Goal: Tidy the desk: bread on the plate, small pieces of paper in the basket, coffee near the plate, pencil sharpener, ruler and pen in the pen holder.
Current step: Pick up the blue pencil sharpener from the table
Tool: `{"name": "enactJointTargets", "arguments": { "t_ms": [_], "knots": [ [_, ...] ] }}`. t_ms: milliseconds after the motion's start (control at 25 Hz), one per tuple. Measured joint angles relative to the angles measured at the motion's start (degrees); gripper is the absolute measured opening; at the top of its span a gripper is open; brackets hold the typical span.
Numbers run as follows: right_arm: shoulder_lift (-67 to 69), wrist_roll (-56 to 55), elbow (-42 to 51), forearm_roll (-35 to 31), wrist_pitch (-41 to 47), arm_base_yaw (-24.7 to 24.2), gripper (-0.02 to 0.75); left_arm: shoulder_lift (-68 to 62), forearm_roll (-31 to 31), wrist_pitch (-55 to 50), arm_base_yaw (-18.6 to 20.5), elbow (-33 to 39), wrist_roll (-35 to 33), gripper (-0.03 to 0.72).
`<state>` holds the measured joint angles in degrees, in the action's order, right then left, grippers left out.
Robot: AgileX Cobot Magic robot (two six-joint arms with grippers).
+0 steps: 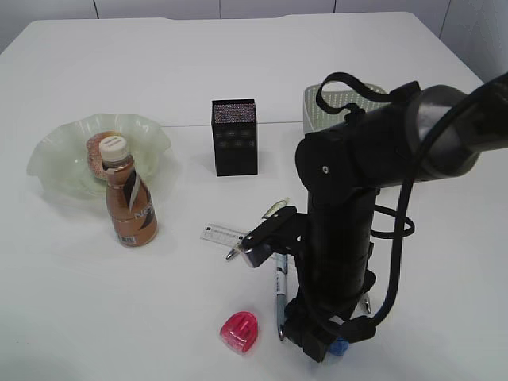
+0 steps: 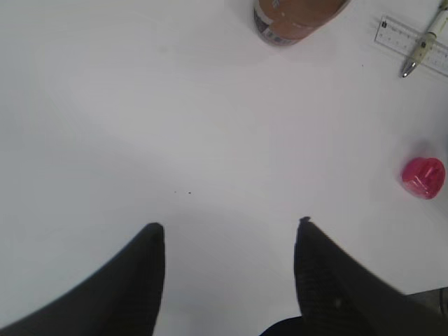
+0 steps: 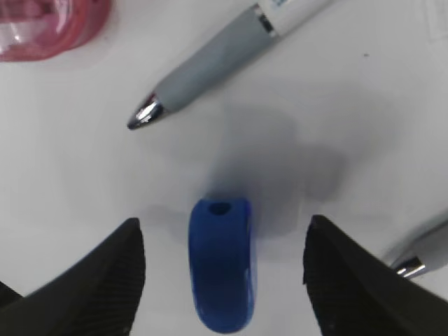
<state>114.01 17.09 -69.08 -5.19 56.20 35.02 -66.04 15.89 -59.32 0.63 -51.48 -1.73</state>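
while mostly blurred, coffee [image 1: 131, 208] label reads "ne", ruler [image 1: 224, 234] markings illegible.

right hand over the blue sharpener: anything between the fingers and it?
Nothing visible. In the right wrist view the blue pencil sharpener lies on bare desk between the open fingers of the right hand, with clear gaps on both sides. A grey-grip pen lies beyond it, another pen tip outside the right finger.

Right arm is bent over and pointing straight down, right gripper [image 3: 222, 280] low at the tabletop with its fingers [image 3: 105, 280] spread wide, nothing clamped. Left gripper [image 2: 229, 280] hovers with fingers apart too, also empty.
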Motion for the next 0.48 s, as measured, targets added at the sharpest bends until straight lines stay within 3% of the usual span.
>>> {"name": "enactJointTargets", "arguments": {
  "t_ms": [160, 480],
  "knots": [
    [0.95, 0.0, 0.0, 0.0, 0.0, 0.0, 0.493, 0.09, -0.94, 0.52, 0.0, 0.0, 0.0, 0.433],
    [0.95, 0.0, 0.0, 0.0, 0.0, 0.0, 0.218, 0.09, -1.64, 0.65, 0.0, 0.0, 0.0, 0.433]
  ]
}}
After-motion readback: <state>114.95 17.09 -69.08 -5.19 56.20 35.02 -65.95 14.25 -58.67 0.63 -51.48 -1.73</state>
